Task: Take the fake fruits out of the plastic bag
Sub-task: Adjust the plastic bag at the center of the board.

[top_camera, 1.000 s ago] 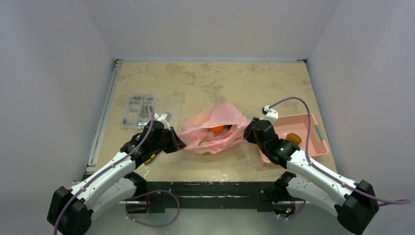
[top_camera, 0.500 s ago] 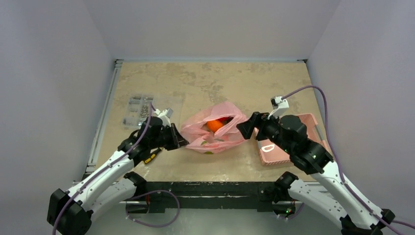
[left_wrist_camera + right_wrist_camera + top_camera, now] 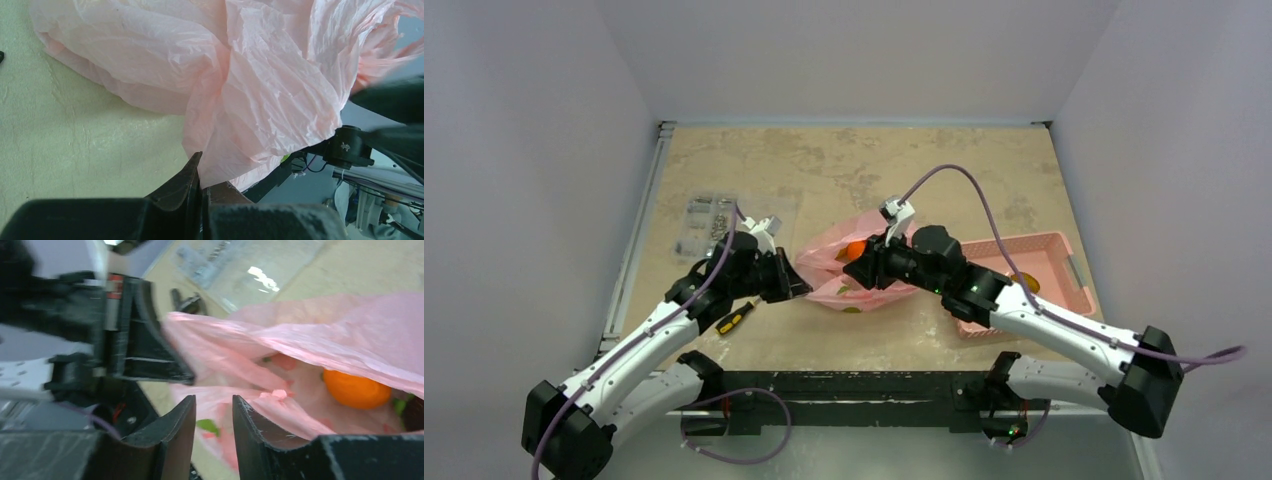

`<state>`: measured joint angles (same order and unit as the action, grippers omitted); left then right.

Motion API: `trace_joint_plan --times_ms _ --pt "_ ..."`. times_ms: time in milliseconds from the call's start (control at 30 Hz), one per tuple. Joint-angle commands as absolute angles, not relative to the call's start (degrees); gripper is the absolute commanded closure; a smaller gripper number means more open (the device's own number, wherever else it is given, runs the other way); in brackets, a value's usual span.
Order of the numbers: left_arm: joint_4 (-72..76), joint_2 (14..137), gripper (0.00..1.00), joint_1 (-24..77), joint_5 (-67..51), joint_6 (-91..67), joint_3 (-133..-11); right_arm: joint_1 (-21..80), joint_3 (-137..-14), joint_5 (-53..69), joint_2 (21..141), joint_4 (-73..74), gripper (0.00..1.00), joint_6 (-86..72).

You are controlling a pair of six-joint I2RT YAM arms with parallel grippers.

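The pink plastic bag (image 3: 864, 282) lies at the table's middle with its mouth open. An orange (image 3: 856, 250) shows inside it, as it does in the right wrist view (image 3: 356, 387). My left gripper (image 3: 800, 290) is shut on the bag's left edge, and the left wrist view shows plastic (image 3: 250, 75) pinched between the jaws of that gripper (image 3: 200, 162). My right gripper (image 3: 854, 268) hovers over the bag's mouth, open and empty (image 3: 214, 402), with the bag's rim (image 3: 325, 335) just ahead. A green leaf (image 3: 207, 426) shows through the plastic. The other fruits in the bag are partly hidden.
A rigid pink basket (image 3: 1064, 250) stands right of the bag with a yellow-orange fruit (image 3: 1024, 283) in it. A screwdriver (image 3: 732, 318) lies under my left arm. A clear packet of small metal parts (image 3: 709, 225) lies at the back left.
My right arm has swung left from the basket to above the bag's mouth, uncovering the basket. My left gripper has kept its hold on the bag's edge. The screwdriver has come further into view.
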<state>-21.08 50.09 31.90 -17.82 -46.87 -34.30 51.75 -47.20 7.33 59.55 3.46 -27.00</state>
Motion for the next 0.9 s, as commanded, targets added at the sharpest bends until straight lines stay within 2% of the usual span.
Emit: trace_joint_plan --times_ms 0,33,100,167,300,400,433,500,533,667,867 --pt "-22.46 49.09 1.0 31.55 -19.07 -45.3 -37.52 51.51 -39.57 -9.95 63.71 -10.58 0.75 -29.83" --pt "-22.96 48.79 1.0 31.62 -18.91 -45.5 -37.66 51.5 -38.39 -12.79 65.48 -11.94 0.81 -29.83" --pt "-23.21 48.37 1.0 31.61 -18.99 -46.32 -38.02 52.1 -38.15 -11.96 71.22 -13.92 0.86 -27.34" --pt "-22.66 48.49 1.0 31.63 -19.37 -47.58 -38.57 55.08 -38.85 -9.13 75.73 -15.9 0.86 -26.54" --pt "-22.85 50.69 1.0 31.62 -19.61 -49.99 -41.28 65.21 -41.88 -14.72 80.28 -15.49 0.86 -28.59" --pt "-21.55 50.84 1.0 31.59 -20.14 -52.49 -41.64 67.88 -41.9 -18.01 82.46 -15.82 0.86 -32.52" --pt "-21.42 50.28 0.93 31.62 -20.12 -52.92 -41.39 67.93 -41.66 -18.08 82.86 -15.58 0.86 -34.15" --pt "-22.14 48.31 0.66 31.86 -19.37 -53.15 -40.4 67.9 -41.43 -16.56 82.45 -15.87 0.85 -34.86" --pt "-22.65 46.89 0.57 31.94 -19.26 -52.98 -39.49 67.86 -41.4 -16.66 81.89 -15.8 0.85 -34.51" --pt "-26.29 38.81 0.32 32.49 -17.85 -52.94 -34.58 67.78 -41.99 -18.48 79.08 -13.84 0.84 -33.75" --pt "-26.48 32.17 0.14 32.53 -16.26 -55.84 -28.0 67.68 -40.43 -18.7 76.73 -14.08 0.84 -35.81"
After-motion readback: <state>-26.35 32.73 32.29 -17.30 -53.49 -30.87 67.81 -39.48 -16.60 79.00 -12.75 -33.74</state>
